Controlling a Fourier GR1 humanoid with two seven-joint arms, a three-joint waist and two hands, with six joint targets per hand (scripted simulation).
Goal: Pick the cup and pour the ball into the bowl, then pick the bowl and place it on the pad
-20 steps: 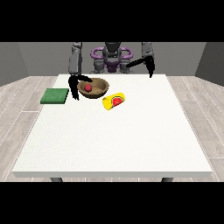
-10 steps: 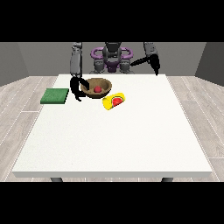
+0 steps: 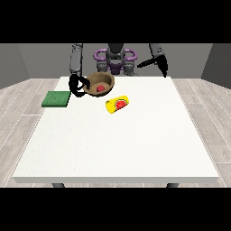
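Lying nearest: cup (image 3: 117, 104), yellow with a red mark, on its side on the table (image 3: 117, 149), mouth toward the camera.
Pad (image 3: 57, 99): green, flat at the table's left edge, apart from the bowl.
Bowl (image 3: 100, 84): brown, tilted, lifted at its left side; red ball (image 3: 100, 88) inside.
Hand at the view's left (image 3: 76, 85): fingers curled round the bowl's left rim.
Hand at the view's right (image 3: 163, 67): raised above the far right table edge; finger state cannot be told.

Brown bowl (image 3: 100, 84) now lifted off the desk (image 3: 117, 135) and tilted, red ball (image 3: 101, 88) riding inside it, hand at the view's left (image 3: 76, 85) closed in on the bowl's rim, hand at the view's right (image 3: 163, 67) raised higher, further from the desk
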